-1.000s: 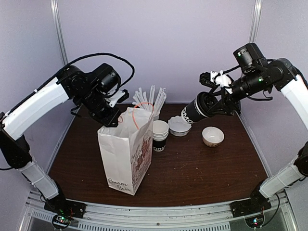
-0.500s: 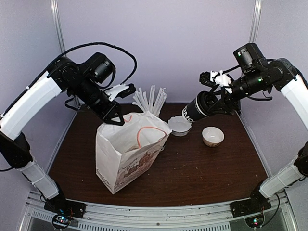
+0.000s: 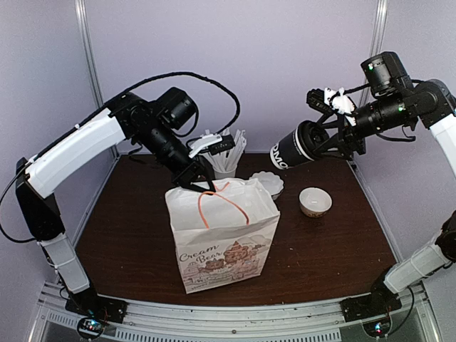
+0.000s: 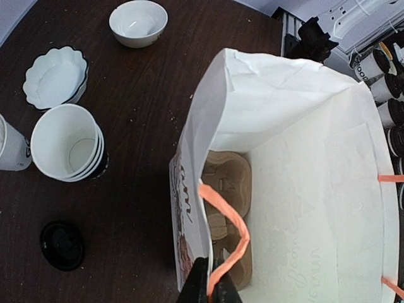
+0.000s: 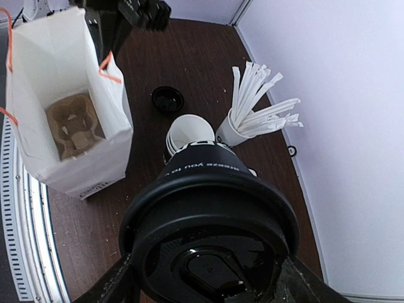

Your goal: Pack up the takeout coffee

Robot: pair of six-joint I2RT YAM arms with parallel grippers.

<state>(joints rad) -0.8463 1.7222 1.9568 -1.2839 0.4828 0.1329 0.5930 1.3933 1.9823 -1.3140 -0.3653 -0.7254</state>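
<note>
The takeout coffee [image 3: 293,148], a black cup with white lettering and a black lid, hangs tilted in the air at the right, held by my right gripper [image 3: 335,140]. It fills the lower middle of the right wrist view [image 5: 211,214]. A white paper bag [image 3: 222,235] with orange handles stands open at the table's middle, a brown cup carrier [image 4: 228,214] on its bottom. My left gripper [image 3: 199,184] is shut on the bag's back rim beside the orange handle [image 4: 228,237]. The cup is up and to the right of the bag's mouth.
Stacked white paper cups [image 4: 68,142], a scalloped white bowl [image 4: 55,77], a small cream bowl [image 3: 315,201] and a loose black lid [image 4: 62,244] sit behind and right of the bag. A cup of white straws [image 3: 226,148] stands at the back.
My left gripper has dragged the bag to the right and turned it so its printed side faces front. My right gripper has lifted the coffee higher and slightly right.
</note>
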